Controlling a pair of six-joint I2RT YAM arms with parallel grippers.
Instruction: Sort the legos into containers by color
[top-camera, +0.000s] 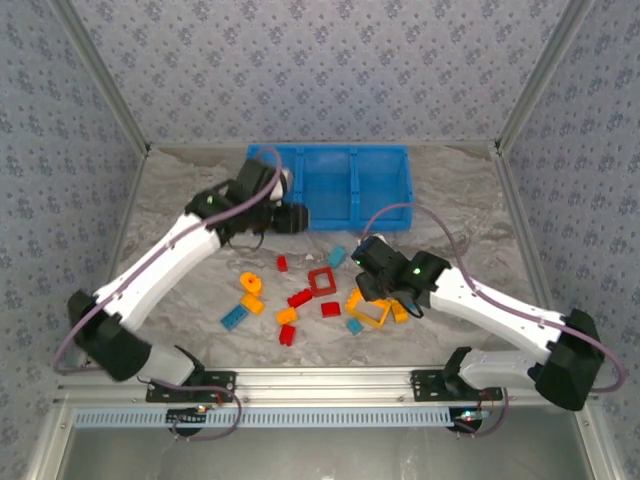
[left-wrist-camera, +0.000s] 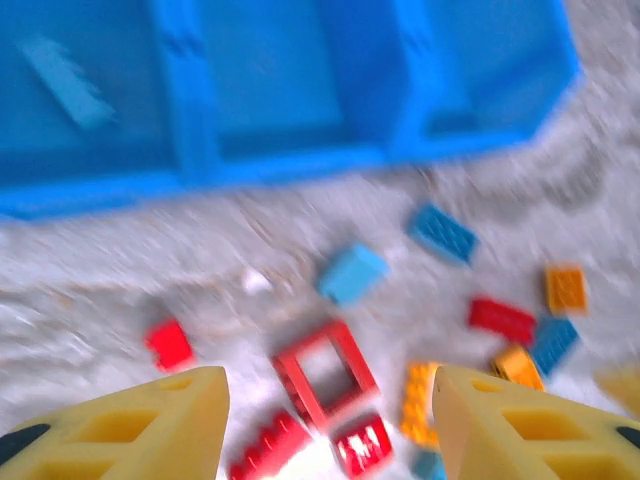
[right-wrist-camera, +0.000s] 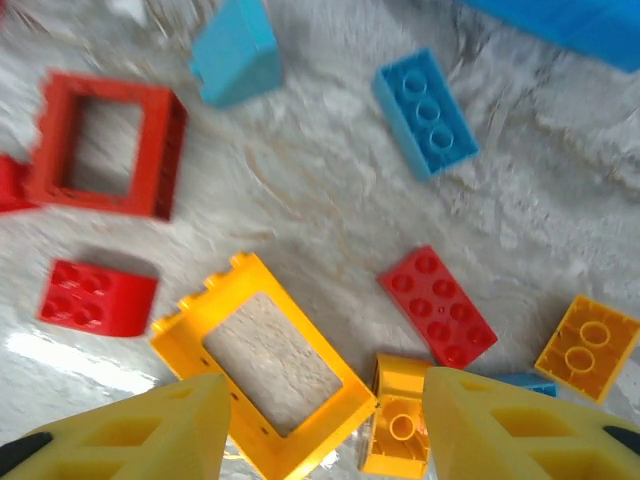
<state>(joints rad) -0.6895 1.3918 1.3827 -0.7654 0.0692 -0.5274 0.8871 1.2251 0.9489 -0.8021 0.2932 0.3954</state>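
Between the right jaws, spread wide and empty: yellow-orange frame (right-wrist-camera: 190, 322) on the counter (right-wrist-camera: 330, 180), probably the next pick. Left jaws also spread and empty, with the red frame (left-wrist-camera: 290, 385) just ahead and the blue bin (left-wrist-camera: 190, 100) beyond. One light blue brick (left-wrist-camera: 65, 82) is already inside the bin.

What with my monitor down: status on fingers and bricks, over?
Left fingers open, near blue plastic three-compartment bin. Right fingers open over yellow-orange plastic square frame. Most bricks loose on table. Nothing blocking.
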